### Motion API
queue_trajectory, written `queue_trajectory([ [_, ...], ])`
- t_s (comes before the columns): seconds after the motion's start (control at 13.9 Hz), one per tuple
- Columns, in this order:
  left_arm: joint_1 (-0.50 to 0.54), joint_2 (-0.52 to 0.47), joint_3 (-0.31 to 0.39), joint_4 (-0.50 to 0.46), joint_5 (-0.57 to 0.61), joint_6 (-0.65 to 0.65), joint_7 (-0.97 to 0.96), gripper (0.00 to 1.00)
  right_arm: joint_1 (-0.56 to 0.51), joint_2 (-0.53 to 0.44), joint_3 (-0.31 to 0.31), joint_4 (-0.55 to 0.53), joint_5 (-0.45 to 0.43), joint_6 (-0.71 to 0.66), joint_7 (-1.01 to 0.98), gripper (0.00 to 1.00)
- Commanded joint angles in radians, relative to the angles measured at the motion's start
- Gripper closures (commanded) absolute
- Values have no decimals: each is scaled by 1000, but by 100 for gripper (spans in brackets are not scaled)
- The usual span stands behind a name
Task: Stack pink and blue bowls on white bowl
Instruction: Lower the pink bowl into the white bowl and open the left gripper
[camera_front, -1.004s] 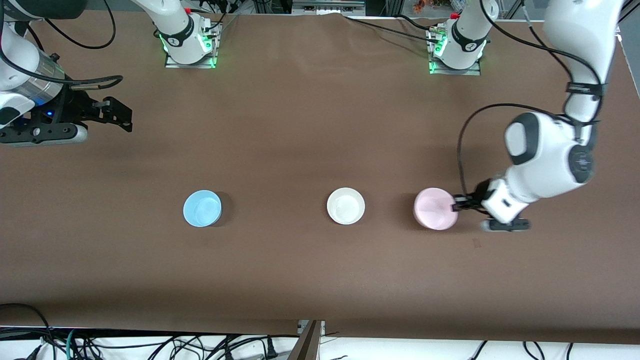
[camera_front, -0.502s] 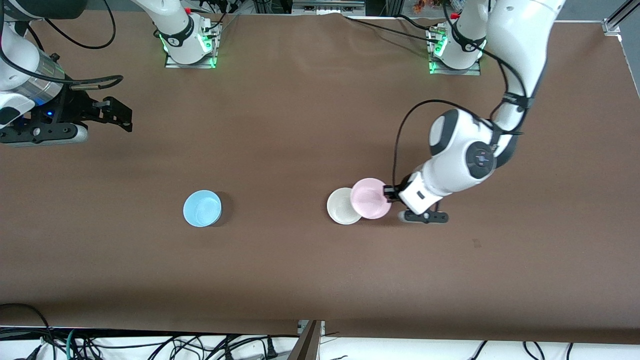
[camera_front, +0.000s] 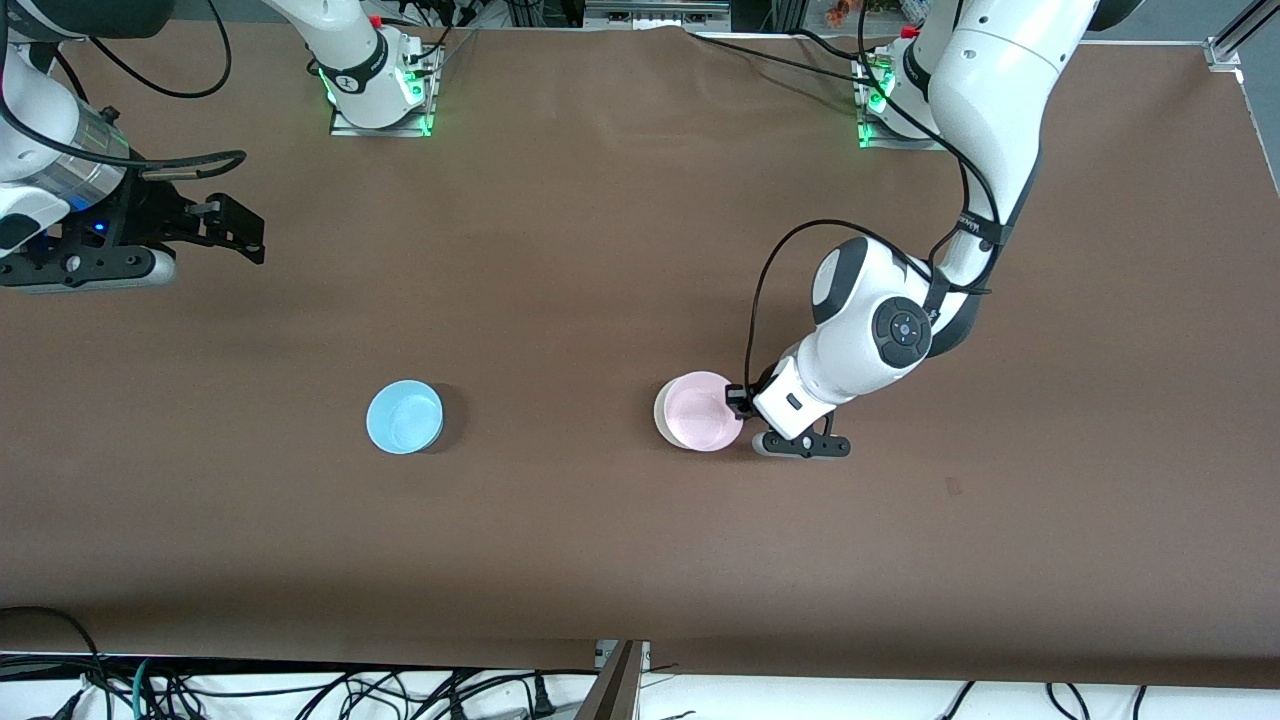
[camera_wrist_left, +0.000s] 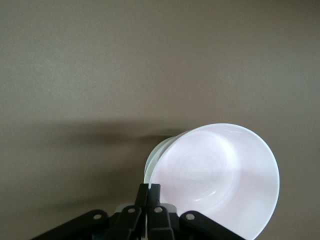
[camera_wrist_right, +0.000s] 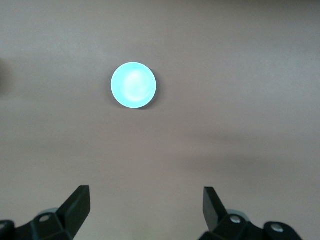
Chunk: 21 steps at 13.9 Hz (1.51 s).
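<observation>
Front view. Pink bowl (camera_front: 702, 412): held by its rim on the side toward the left arm's end of the table, lying over the white bowl (camera_front: 661, 408), of which only a thin crescent of rim shows. A rim grip leaves the underside free, so the bowl can nest in another. Whether it is fully seated or just above cannot be told from here. Left gripper (camera_front: 740, 400): fingers pinched tight on that rim, arm reaching in from its base and bent low over the table (camera_front: 600, 250). Blue bowl (camera_front: 404, 416): alone on the table, well apart from the pair toward the right arm's end, about as near the camera; judged the next item to stack. Right gripper (camera_front: 235, 228): jaws spread wide, nothing in them, over the table's edge at its own end; this arm waits.

Left wrist view. Pink bowl (camera_wrist_left: 220, 180): tilted, mouth toward the lens, its wall clamped between the closed fingers (camera_wrist_left: 142, 200). A pale edge of the white bowl (camera_wrist_left: 154, 159) peeks out under it, so alignment looks close, not exact.

Right wrist view. Blue bowl (camera_wrist_right: 133, 85): upright on bare table, well clear of the fingertips (camera_wrist_right: 80, 200), which stand parted and empty, judged ready for a reach.
</observation>
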<state>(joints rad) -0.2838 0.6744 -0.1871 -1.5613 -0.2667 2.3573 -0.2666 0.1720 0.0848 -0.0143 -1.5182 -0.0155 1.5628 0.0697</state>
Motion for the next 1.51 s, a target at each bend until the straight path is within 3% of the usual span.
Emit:
queue_trajectory([
  [0.0,-18,37,11,36,29,11,-23,100,-2,-20,0,-14,3,2,7,0],
  [1.43,-38,37,5,3,81,8,-63,100,-2,-20,0,-14,3,-1,7,0],
])
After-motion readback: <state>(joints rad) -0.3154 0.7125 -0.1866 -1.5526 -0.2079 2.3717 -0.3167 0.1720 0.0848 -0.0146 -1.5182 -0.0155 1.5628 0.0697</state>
